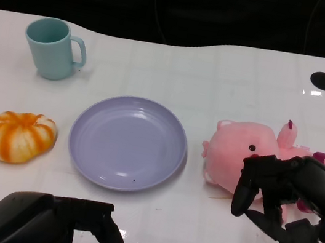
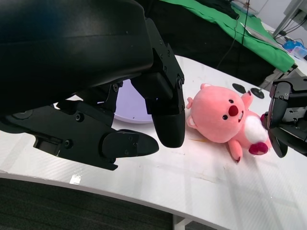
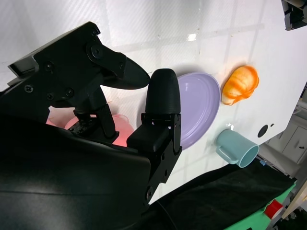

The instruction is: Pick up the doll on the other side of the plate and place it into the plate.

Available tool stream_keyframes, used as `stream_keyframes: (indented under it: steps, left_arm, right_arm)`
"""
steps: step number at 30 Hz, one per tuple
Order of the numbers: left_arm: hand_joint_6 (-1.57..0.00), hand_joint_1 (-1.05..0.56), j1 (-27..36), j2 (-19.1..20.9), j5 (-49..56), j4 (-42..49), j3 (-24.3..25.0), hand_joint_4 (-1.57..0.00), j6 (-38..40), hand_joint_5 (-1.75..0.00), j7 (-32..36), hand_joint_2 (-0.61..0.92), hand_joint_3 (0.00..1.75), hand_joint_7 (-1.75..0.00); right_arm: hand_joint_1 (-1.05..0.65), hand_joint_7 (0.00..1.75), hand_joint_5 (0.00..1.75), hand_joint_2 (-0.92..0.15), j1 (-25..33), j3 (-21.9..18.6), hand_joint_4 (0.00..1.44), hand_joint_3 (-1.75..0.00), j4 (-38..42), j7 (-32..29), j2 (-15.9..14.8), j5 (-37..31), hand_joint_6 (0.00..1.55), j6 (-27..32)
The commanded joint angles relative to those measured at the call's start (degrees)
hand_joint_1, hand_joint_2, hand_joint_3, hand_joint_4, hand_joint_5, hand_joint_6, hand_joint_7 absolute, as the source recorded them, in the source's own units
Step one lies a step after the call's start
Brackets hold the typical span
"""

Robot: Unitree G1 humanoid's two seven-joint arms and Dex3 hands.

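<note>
What I'm not seeing clearly from here

My right hand [image 1: 290, 199] is covering the lower body of the doll [image 1: 242, 150], so I'm not seeing whether the fingers are touching it; the left hand [image 1: 48, 224] is running off the frame's bottom edge.

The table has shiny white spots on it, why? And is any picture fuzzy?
Head view: lamp glare on the glossy table, brightest on the right side. Left wrist view: the hand close to the camera is a dark mass, the doll sharp. Right wrist view: glare streaks on the table, the plate and cup clear.
</note>
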Motion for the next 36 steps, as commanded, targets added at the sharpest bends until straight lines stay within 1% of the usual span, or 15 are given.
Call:
stream_keyframes:
  steps: [1, 6, 9, 22, 24, 25, 26, 29, 32, 33, 34, 36]
  left_arm:
    - [-0.73, -0.2, -0.1, 0.5, -0.5, -0.1, 0.2, -0.62, 0.0, -1.67, -0.6, 0.92, 0.38, -0.85]
    - [-0.74, -0.2, -0.1, 0.5, -0.3, -0.3, 0.2, -0.63, 0.4, -1.67, -0.6, 0.92, 0.37, -0.85]
    - [-0.74, -0.2, -0.1, 0.5, -0.4, -0.2, 0.3, -0.63, 0.1, -1.67, -0.7, 0.92, 0.37, -0.85]
    - [-0.74, -0.2, -0.1, 0.7, -0.3, -0.1, 0.4, -0.62, 0.0, -1.67, -0.6, 0.92, 0.36, -0.84]
    - [-0.74, -0.2, 0.0, 0.7, -0.3, -0.2, 0.4, -0.62, 0.0, -1.67, -0.6, 0.92, 0.36, -0.84]
    - [-0.74, -0.2, 0.0, 0.7, -0.4, -0.2, 0.4, -0.62, 0.0, -1.67, -0.6, 0.92, 0.36, -0.84]
    - [-0.74, -0.2, 0.0, 0.7, -0.4, -0.2, 0.5, -0.62, 0.0, -1.67, -0.6, 0.92, 0.36, -0.84]
    - [-0.74, -0.2, 0.0, 0.7, -0.5, 0.0, 0.6, -0.63, -0.3, -1.67, -0.5, 0.92, 0.37, -0.84]
    - [-0.74, -0.19, 0.1, 0.6, -0.6, 0.3, 0.7, -0.63, -0.7, -1.67, -0.3, 0.92, 0.36, -0.84]
    - [-0.75, -0.19, 0.1, 0.6, -0.7, 0.4, 0.7, -0.63, -0.8, -1.67, -0.3, 0.92, 0.36, -0.84]
    - [-0.75, -0.19, 0.1, 0.6, -0.7, 0.5, 0.7, -0.63, -0.8, -1.67, -0.3, 0.92, 0.36, -0.84]
    - [-0.75, -0.19, 0.2, 0.6, -0.8, 0.4, 0.8, -0.63, -0.8, -1.67, -0.4, 0.92, 0.36, -0.84]
  right_arm:
    - [-0.07, 1.3, 1.69, -0.56, -0.7, 0.1, 0.73, -1.01, 0.2, 0.2, -0.7, -0.1, 0.73, 0.1]
    - [-0.07, 1.29, 1.68, -0.56, -0.6, 0.1, 0.73, -1.01, 0.5, 0.1, -0.7, -0.1, 0.74, -0.9]
    - [-0.07, 1.29, 1.67, -0.56, -0.7, 0.1, 0.73, -1.01, 0.2, 0.0, -0.7, -0.2, 0.74, -0.1]
    - [-0.07, 1.27, 1.68, -0.57, -0.8, 0.0, 0.73, -0.99, 0.5, -0.2, -0.6, -0.3, 0.74, -0.5]
    - [-0.07, 1.24, 1.63, -0.56, -0.7, -0.1, 0.73, -0.99, 0.4, -0.7, -0.4, -0.6, 0.75, -0.7]
    - [-0.08, 1.21, 1.56, -0.56, -0.7, -0.2, 0.74, -0.99, 0.3, -0.9, -0.4, -0.7, 0.76, -0.8]
    - [-0.08, 1.2, 1.54, -0.56, -0.7, -0.2, 0.74, -0.99, 0.1, -1.2, -0.4, -1.0, 0.76, -0.6]
    - [-0.11, 1.05, 1.35, -0.64, -0.7, -0.7, 0.71, -0.81, -0.4, -2.1, -0.1, -1.4, 0.72, 0.4]
    - [-0.12, 0.9, 1.22, -0.67, -0.3, -1.2, 0.67, -0.68, -0.7, -4.6, 0.7, -2.6, 0.68, 0.3]
    - [-0.14, 0.79, 1.14, -0.67, -0.1, -1.3, 0.63, -0.62, -0.8, -5.6, 1.0, -3.2, 0.61, 0.1]
    - [-0.16, 0.72, 1.09, -0.67, -0.1, -1.3, 0.59, -0.58, -1.2, -6.6, 1.2, -4.1, 0.56, 0.6]
    - [-0.2, 0.56, 1.02, -0.72, 0.0, -1.3, 0.51, -0.43, -1.8, -8.6, 1.8, -5.8, 0.47, 1.6]
